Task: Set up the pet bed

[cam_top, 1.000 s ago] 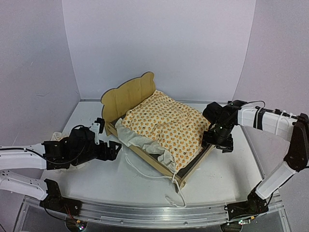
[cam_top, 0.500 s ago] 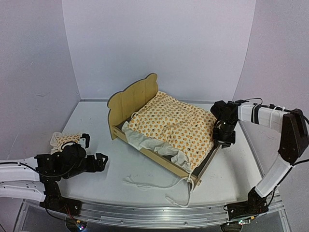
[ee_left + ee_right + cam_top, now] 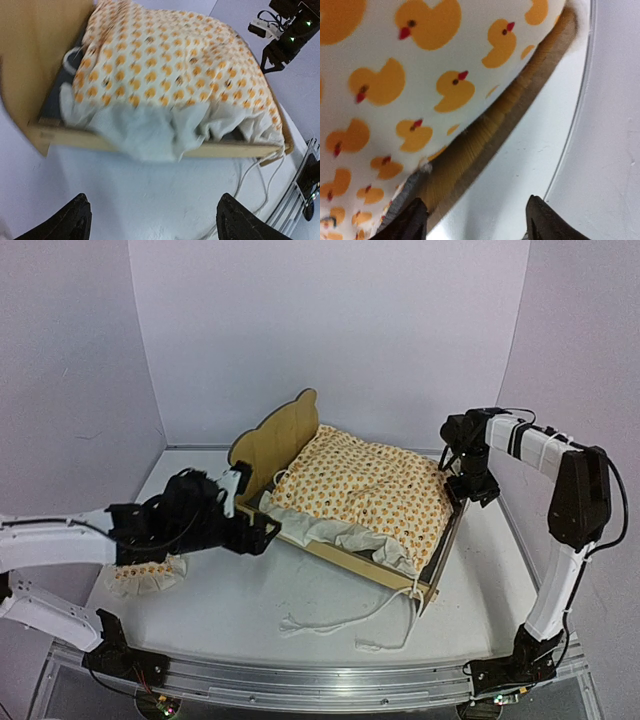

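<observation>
The pet bed (image 3: 287,437) stands mid-table, its plywood bear-ear headboard at the back left and its side rail (image 3: 150,147) facing my left arm. An orange-dotted cream mattress cover (image 3: 370,490) lies in it, and its pale ruffle (image 3: 150,132) spills over the rail. My left gripper (image 3: 265,535) hovers open just short of that rail, with only bare table between its fingers (image 3: 75,222). My right gripper (image 3: 473,490) is at the bed's far right corner, open, beside the wooden rail (image 3: 485,135) and the duck-print cover (image 3: 420,75).
A small matching ruffled pillow (image 3: 145,575) lies under my left forearm at the near left. White tie strings (image 3: 345,620) trail across the table in front of the bed's foot. The purple-white walls close the back and both sides.
The bed has turned and shifted, its foot now further right and back. My left arm swung from the near left up to the bed's side. My right gripper moved back to the far corner.
</observation>
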You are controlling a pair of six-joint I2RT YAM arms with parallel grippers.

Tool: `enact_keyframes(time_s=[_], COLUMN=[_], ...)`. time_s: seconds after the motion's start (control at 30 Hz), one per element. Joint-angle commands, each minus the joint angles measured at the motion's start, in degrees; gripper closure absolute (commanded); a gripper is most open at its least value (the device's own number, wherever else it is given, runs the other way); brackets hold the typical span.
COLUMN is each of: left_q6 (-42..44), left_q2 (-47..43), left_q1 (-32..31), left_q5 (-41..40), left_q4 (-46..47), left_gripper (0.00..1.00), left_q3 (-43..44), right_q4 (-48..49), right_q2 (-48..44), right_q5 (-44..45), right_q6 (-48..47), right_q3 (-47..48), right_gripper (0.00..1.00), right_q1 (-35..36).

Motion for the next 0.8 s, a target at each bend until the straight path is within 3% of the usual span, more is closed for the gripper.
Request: enact_keyframes(time_s=[0.0,0.13,0.27,0.4,0.63,0.77], left_q6=[13.38,14.63,15.77,16.86,18.26,19.07], left_q2=[17.57,28.22,32.94,35.86,39.57,38.86], left_q1=[0.73,3.17,4.37,4.65,4.65,4.68], left_q5=[3.25,6.93,9.36,11.54,13.68,10.97], left_q4=[-3.52,-6.23,-6.35,-6.47,-6.57,-6.83], left_gripper=[0.13,0.16,0.20,0.31,0.49,0.73], left_q3=[19.84,28.86,31.14,32.17,33.79,33.60], right_q4=[-10.77,-2.77,9.11,18.55,21.72,20.84], right_q2=[-10.32,-16.94,-17.00,-15.54,-13.91,-13.46], right_q5=[2.50,-14.37,-23.16,-24.39,-19.27,-15.93], right_q6=[0.57,10.77,26.03,38.01,44.16,46.39], right_q3=[2.89,-1.61,-5.27,-9.57,-12.94,-13.87], right_gripper=[0.21,0.19,0.28,0.40,0.44,0.48], right_q1=[7.62,16.97,23.99,26.44,28.92,30.62])
